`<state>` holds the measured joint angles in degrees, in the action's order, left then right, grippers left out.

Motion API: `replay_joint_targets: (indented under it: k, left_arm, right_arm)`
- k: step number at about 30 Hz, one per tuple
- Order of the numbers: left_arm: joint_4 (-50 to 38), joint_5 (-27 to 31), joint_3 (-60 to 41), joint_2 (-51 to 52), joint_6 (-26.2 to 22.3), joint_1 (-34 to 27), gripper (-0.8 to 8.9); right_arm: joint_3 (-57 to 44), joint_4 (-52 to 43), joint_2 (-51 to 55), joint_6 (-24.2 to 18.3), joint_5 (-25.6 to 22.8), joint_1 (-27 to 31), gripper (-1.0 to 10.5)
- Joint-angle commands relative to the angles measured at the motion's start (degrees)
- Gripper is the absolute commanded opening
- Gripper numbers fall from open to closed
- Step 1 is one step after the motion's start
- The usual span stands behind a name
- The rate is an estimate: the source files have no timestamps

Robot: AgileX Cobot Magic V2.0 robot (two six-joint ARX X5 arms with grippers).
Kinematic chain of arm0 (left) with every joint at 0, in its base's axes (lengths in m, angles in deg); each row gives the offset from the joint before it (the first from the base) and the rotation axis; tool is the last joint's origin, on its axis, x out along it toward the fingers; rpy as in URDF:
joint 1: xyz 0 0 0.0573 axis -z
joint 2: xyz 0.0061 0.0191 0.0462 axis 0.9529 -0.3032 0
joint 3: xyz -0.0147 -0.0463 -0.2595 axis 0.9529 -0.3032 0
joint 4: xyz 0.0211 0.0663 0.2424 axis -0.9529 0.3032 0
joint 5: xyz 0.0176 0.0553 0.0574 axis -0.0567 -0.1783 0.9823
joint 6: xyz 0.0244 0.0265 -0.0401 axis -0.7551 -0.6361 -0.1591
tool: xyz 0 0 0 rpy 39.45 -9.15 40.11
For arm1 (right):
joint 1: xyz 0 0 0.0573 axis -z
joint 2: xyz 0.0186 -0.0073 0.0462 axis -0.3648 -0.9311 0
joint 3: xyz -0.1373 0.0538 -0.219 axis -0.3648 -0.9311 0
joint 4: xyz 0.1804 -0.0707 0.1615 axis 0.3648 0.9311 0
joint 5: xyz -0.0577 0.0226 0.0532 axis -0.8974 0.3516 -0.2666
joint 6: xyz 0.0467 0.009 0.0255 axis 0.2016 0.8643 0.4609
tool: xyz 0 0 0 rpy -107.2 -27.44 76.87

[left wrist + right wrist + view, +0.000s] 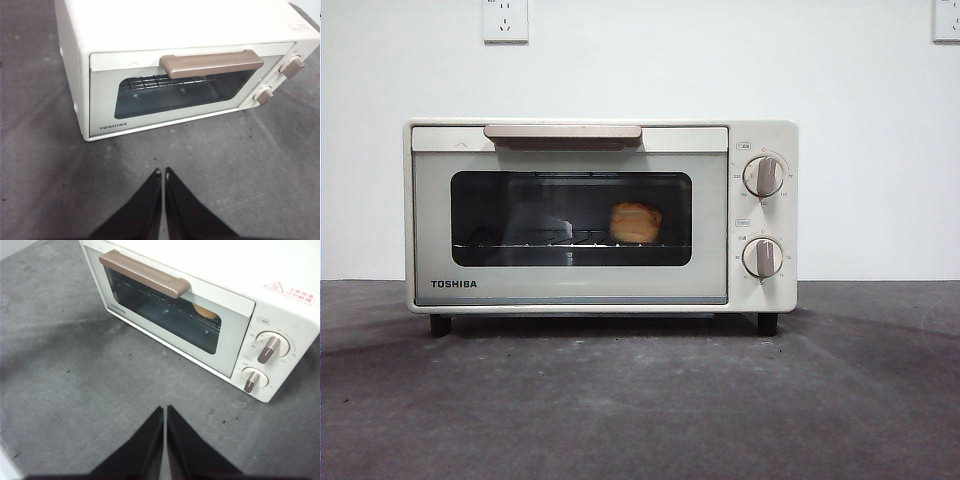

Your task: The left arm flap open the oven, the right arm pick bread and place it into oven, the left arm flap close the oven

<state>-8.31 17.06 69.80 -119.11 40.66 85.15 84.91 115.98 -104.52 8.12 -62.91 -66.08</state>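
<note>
Grey felt-like tabletop (640,400) before white wall (640,70). Nearest, left gripper (163,172) and right gripper (165,410), both clenched on nothing, well clear of oven. Beyond, oven (600,215), door shut, handle (563,133) at 12 o'clock of window. Farthest, bread (636,222) on wire rack (570,243), at 3 o'clock within window. Probably light, soft, crushable; best held gently across its flanks.
</note>
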Motion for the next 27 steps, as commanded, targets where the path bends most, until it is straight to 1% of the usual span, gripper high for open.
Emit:
replay_joint_targets:
  k: [1,9,10,12,14,16,19,21,24,27]
  left_arm:
    - [-0.4,0.2,1.4,-0.3,-0.3,0.2,0.2]
    - [-0.3,0.2,1.4,0.2,-0.4,0.2,0.19]
    - [-0.4,0.5,1.3,1.0,-3.2,0.1,0.2]
    - [-1.2,1.3,1.2,2.6,-6.8,-0.6,0.2]
    - [-5.5,2.2,0.2,4.6,-8.4,-1.7,0.2]
    - [-11.8,3.3,-1.8,7.0,-9.4,-3.5,0.2]
    - [-21.7,5.6,-6.8,11.4,-11.0,-6.7,0.2]
    - [-26.8,7.7,-10.5,14.1,-11.2,-8.4,0.2]
    - [-32.0,11.2,-16.6,18.3,-11.5,-10.6,0.2]
    - [-33.9,14.1,-22.7,22.3,-11.5,-12.4,0.2]
  right_arm:
    - [0.4,-0.7,-0.5,0.6,0.0,-0.5,0.1]
    - [0.4,-0.7,-0.5,0.6,0.0,-0.5,0.1]
    - [0.4,-0.7,-0.5,0.6,0.0,-0.5,0.1]
    - [0.4,-0.7,-0.5,0.6,0.0,-0.5,0.1]
    - [0.4,-0.7,-0.5,0.6,0.0,-0.5,0.1]
    - [0.4,-0.7,-0.5,0.6,0.0,-0.5,0.1]
    - [0.4,-0.7,-0.5,0.6,0.0,-0.5,0.1]
    - [0.4,-0.7,-0.5,0.6,0.0,-0.5,0.1]
    - [0.4,-0.7,-0.5,0.6,0.0,-0.5,0.1]
    - [0.4,-0.7,-0.5,0.6,0.0,-0.5,0.1]
